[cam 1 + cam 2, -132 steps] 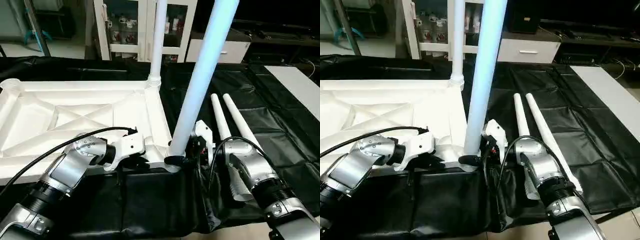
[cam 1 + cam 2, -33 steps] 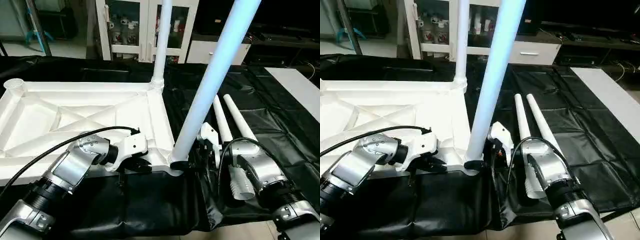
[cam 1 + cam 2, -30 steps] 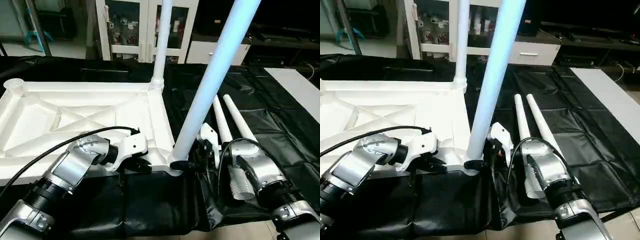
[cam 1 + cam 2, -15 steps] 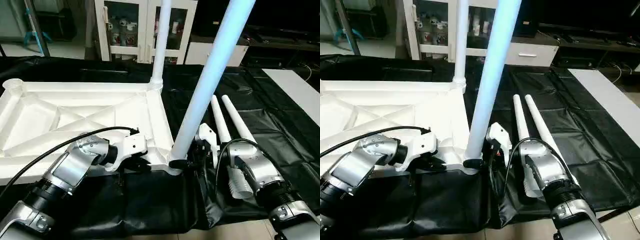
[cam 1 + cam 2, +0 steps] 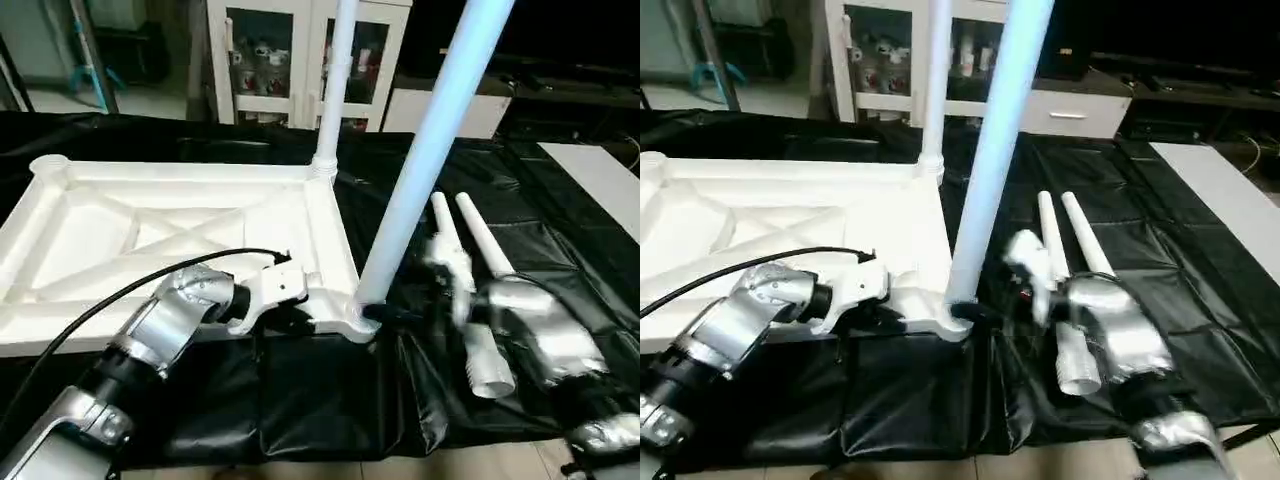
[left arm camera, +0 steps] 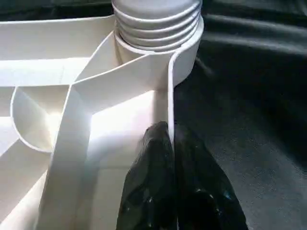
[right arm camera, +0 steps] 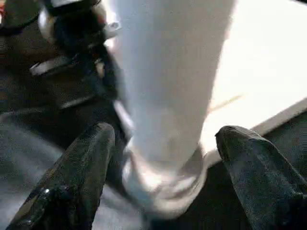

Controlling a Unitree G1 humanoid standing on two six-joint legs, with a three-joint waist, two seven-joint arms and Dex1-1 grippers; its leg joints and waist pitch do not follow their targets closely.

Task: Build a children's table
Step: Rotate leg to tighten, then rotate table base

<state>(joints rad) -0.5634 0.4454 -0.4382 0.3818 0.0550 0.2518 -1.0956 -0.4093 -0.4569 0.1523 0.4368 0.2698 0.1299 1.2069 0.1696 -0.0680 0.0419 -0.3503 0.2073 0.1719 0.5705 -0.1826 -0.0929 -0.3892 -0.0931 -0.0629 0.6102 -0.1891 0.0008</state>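
The left gripper (image 6: pixel 170 158) pinches the table top's rim (image 6: pixel 169 103); the right gripper (image 7: pixel 165 143) stands spread around the near leg (image 7: pixel 168 86).

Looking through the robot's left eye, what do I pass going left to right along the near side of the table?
Left hand pinching the tabletop rim → standing leg → right hand → two loose legs lying on the black cloth.

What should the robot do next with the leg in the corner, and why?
Probably leave the near leg and draw the right gripper back. Its fingers stand open on either side of the leg's base, and the leg stands by itself. The left gripper pinches the tabletop rim, steadying it.
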